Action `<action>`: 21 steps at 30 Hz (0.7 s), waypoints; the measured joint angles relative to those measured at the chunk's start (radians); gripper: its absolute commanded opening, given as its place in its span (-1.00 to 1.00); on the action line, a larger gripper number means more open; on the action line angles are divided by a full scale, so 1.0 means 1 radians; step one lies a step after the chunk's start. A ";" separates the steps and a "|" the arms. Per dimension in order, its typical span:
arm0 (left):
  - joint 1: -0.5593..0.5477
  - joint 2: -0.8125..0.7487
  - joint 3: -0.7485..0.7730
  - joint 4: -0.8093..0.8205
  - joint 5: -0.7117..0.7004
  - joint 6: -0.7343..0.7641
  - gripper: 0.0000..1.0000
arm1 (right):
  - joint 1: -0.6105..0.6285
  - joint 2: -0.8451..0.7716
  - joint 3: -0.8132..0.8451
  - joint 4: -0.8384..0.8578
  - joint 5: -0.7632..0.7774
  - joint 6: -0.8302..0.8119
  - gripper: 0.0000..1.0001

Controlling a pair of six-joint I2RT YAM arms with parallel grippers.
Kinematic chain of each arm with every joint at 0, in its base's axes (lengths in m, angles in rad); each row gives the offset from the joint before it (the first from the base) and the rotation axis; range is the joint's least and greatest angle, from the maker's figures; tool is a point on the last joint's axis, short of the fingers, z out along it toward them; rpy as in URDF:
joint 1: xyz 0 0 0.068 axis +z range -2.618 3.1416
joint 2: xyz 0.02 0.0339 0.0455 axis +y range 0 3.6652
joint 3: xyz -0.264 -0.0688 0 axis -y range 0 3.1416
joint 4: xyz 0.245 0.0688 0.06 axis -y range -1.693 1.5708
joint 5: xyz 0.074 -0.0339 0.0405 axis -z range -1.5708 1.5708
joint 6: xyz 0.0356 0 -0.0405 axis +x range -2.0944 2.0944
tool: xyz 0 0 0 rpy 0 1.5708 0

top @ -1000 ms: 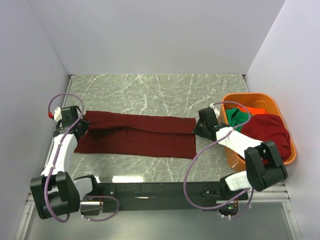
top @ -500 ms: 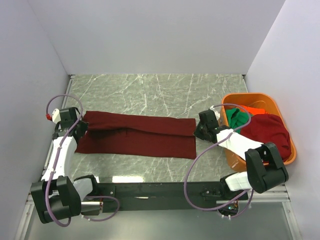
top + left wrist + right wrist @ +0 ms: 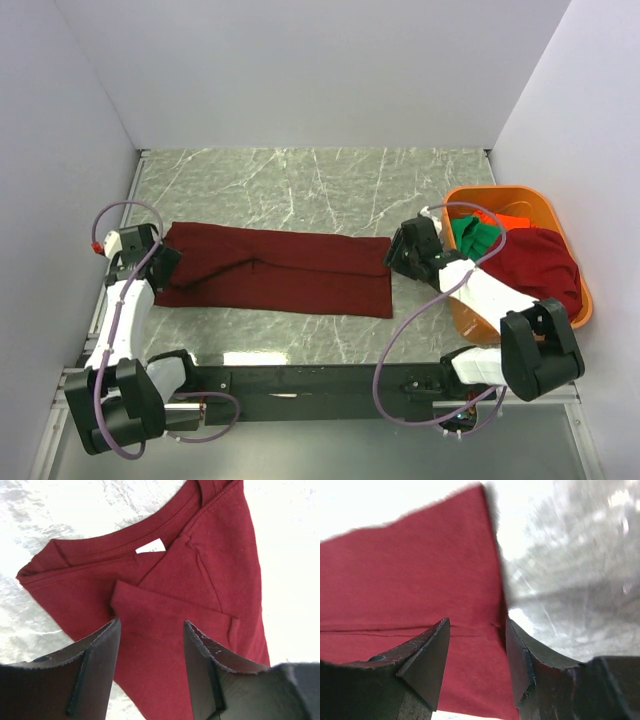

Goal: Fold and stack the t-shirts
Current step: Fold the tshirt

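A dark maroon t-shirt [image 3: 280, 272] lies folded into a long strip across the marble table. My left gripper [image 3: 160, 262] hovers at its left, collar end and stands open; in the left wrist view the collar with its white label [image 3: 150, 546] lies flat beyond the gripper [image 3: 151, 630], with nothing pinched. My right gripper [image 3: 396, 258] is open over the strip's right end; the right wrist view shows that cloth edge [image 3: 492, 580] lying free under the gripper [image 3: 476, 630]. More t-shirts fill the orange basket [image 3: 470, 315]: a green one [image 3: 476, 236], an orange-red one [image 3: 512, 220], a maroon one [image 3: 540, 262].
White walls close in the table on the left, back and right. The basket stands against the right wall. Bare marble [image 3: 320, 185] lies behind the shirt and a narrower band [image 3: 300, 335] in front of it, before the black base rail [image 3: 320, 378].
Both grippers have opened and let go of the maroon shirt's ends. The left end has dropped and slid slightly toward me; the strip now lies flat.
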 measured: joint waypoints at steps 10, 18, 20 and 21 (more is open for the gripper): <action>-0.078 0.064 0.064 0.042 0.055 -0.042 -0.05 | 0.121 0.248 0.337 -0.029 0.026 -0.093 0.08; -0.230 0.360 0.112 0.152 0.048 -0.171 -0.11 | 0.198 0.468 0.409 -0.069 0.102 -0.132 0.08; -0.231 0.430 0.128 0.166 0.039 -0.193 -0.12 | 0.199 0.488 0.409 -0.085 0.120 -0.132 0.08; -0.231 0.465 0.137 0.175 0.035 -0.203 -0.12 | 0.199 0.492 0.407 -0.089 0.124 -0.131 0.08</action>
